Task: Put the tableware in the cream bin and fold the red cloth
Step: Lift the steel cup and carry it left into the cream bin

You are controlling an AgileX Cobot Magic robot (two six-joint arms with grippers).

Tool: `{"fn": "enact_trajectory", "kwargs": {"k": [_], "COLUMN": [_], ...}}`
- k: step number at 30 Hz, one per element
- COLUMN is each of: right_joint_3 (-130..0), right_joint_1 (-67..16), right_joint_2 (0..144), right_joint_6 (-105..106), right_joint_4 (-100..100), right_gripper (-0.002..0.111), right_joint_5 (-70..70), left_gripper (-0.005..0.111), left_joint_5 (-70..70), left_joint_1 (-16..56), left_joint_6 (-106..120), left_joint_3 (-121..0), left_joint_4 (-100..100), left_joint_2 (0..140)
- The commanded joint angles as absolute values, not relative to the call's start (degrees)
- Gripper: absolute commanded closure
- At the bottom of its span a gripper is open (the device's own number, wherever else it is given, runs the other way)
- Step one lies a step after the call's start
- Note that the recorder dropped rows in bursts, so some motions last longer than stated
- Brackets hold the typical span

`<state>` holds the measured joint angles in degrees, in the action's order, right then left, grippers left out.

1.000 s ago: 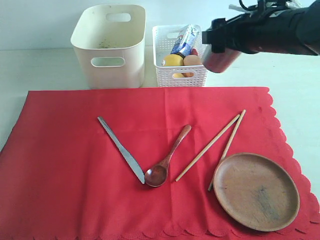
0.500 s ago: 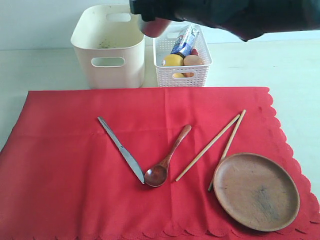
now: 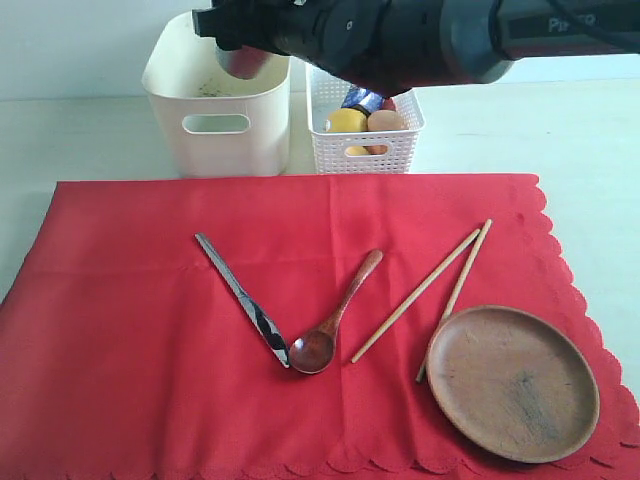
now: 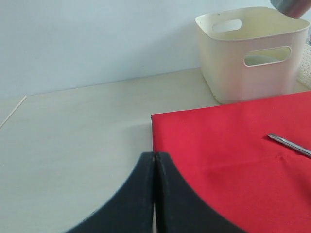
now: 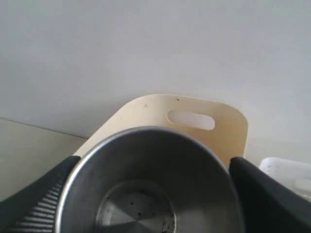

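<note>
Cup [image 5: 141, 213] sits clamped in my right gripper [image 5: 148, 189], swung across in the last second to hang over the bin [image 3: 215, 150] (just beneath me), so releasing looks next. Beyond, knife [image 3: 243, 298], spoon [image 3: 335, 315], chopsticks [image 3: 420, 292] and plate [image 3: 512, 382] wait on the cloth [image 3: 130, 350]; my left gripper [image 4: 154, 194] is closed, empty.

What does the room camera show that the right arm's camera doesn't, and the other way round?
Only the room camera shows the red cloth with the knife, spoon, chopsticks and wooden plate lying on it. Only the right arm's camera looks into the steel cup and shows its bare bottom. Both show the cup and the cream bin.
</note>
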<state>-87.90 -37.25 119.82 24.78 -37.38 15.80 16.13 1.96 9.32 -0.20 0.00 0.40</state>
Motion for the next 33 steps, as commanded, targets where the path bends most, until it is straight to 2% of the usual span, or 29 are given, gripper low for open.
{"fn": "enact_trajectory", "kwargs": {"k": [1, 4, 14, 20, 26, 30, 33], "right_joint_3": [-90.5, -91.5, -92.4, -92.4, -92.4, -92.4, -92.3], "right_joint_1": [-37.3, -37.3, -37.3, -37.3, -37.3, -37.1, -36.9], "right_joint_2": [122.4, 123.7, 125.0, 125.0, 123.3, 120.7, 118.3], "right_joint_6": [23.9, 23.9, 24.3, 23.9, 24.9, 31.7, 31.7], "right_joint_4": [-37.4, -37.4, -37.4, -37.5, -37.5, -37.3, -37.3], "right_gripper": [0.106, 0.095, 0.041, 0.019, 0.011, 0.011, 0.017], "right_joint_5": [17.6, 17.6, 17.2, 15.3, 10.2, 1.7, -3.2], "left_gripper": [0.107, 0.107, 0.107, 0.107, 0.107, 0.107, 0.107], "left_joint_5": [15.7, 15.7, 15.7, 15.7, 15.7, 15.7, 15.7], "left_joint_1": [1.9, 1.9, 1.9, 1.9, 1.9, 1.9, 1.9], "left_joint_6": [9.0, 9.0, 9.0, 9.0, 9.0, 9.0, 9.0], "left_joint_3": [0.0, 0.0, 0.0, 0.0, 0.0, 0.0, 0.0], "left_joint_4": [0.0, 0.0, 0.0, 0.0, 0.0, 0.0, 0.0], "left_joint_2": [0.0, 0.0, 0.0, 0.0, 0.0, 0.0, 0.0]}}
